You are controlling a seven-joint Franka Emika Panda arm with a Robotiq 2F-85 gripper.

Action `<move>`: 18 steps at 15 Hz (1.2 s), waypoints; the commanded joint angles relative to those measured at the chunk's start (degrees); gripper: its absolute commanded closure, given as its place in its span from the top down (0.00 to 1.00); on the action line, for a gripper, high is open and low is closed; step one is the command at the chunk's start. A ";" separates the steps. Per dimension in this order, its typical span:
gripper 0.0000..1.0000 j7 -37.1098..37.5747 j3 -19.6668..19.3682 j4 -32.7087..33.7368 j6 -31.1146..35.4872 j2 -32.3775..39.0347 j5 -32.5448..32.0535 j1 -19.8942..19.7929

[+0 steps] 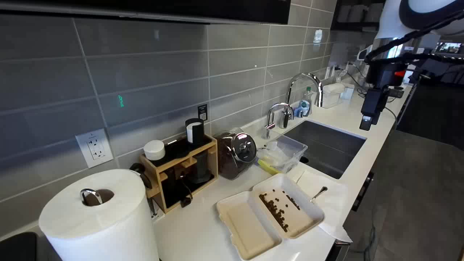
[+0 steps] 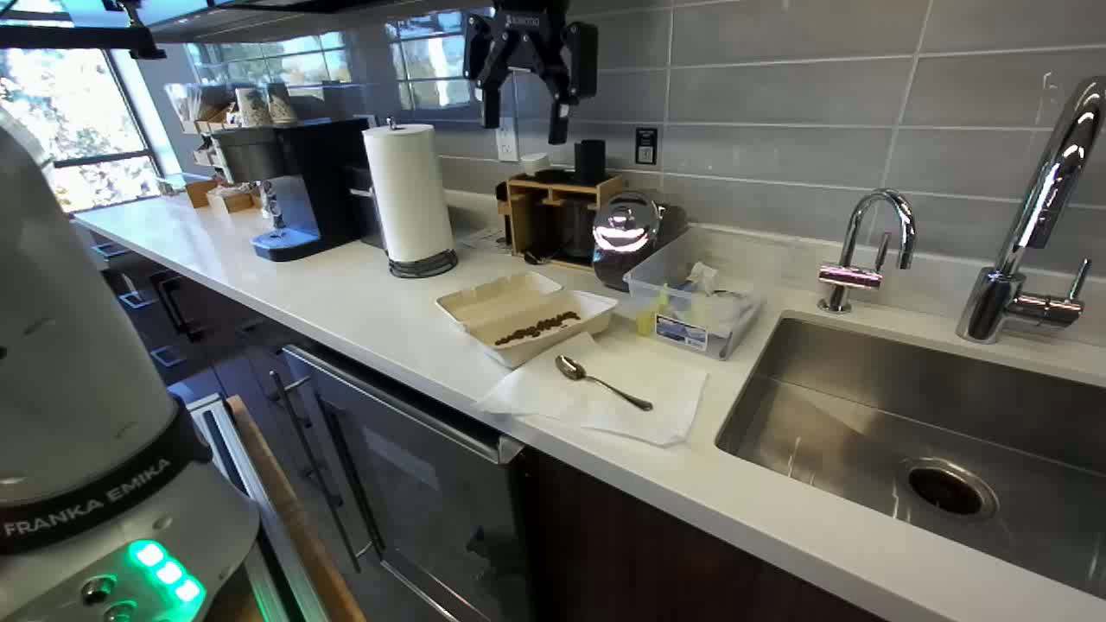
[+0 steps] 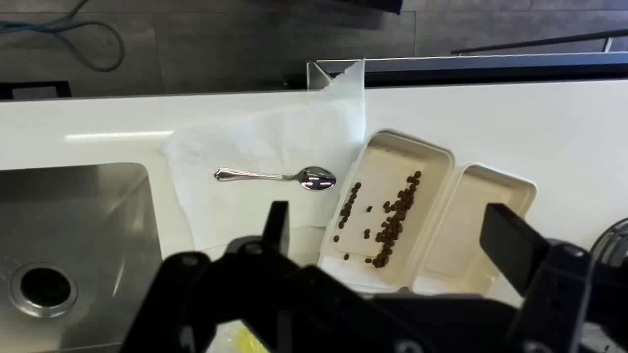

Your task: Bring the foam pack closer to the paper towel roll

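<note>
The foam pack lies open on the counter in both exterior views [image 1: 250,226] [image 2: 510,302], with dark brown bits in the half nearer the sink. It also shows in the wrist view [image 3: 427,225]. The paper towel roll stands upright on a black wire base in both exterior views [image 1: 105,235] [image 2: 410,194], apart from the pack on its empty-half side. In the wrist view the roll itself is not visible. My gripper [image 2: 524,119] is open and empty, high above the counter. It also shows in an exterior view [image 1: 366,123] and the wrist view [image 3: 387,225].
A spoon [image 2: 596,380] lies on a paper sheet [image 2: 665,376] beside the pack, towards the sink [image 2: 778,415]. A clear tub [image 2: 691,324], a tilted jar [image 2: 624,238] and a wooden organizer [image 2: 518,216] stand along the wall. A coffee machine [image 2: 320,173] is beyond the roll.
</note>
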 commanded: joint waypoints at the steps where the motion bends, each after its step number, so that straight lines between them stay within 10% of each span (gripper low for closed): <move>1: 1.00 -0.26 0.78 0.09 -0.12 0.08 0.31 -0.87; 11: 1.00 -0.26 0.78 0.09 -0.12 0.08 0.31 -0.87; 18: 1.00 0.66 2.90 4.33 11.81 10.42 0.64 0.17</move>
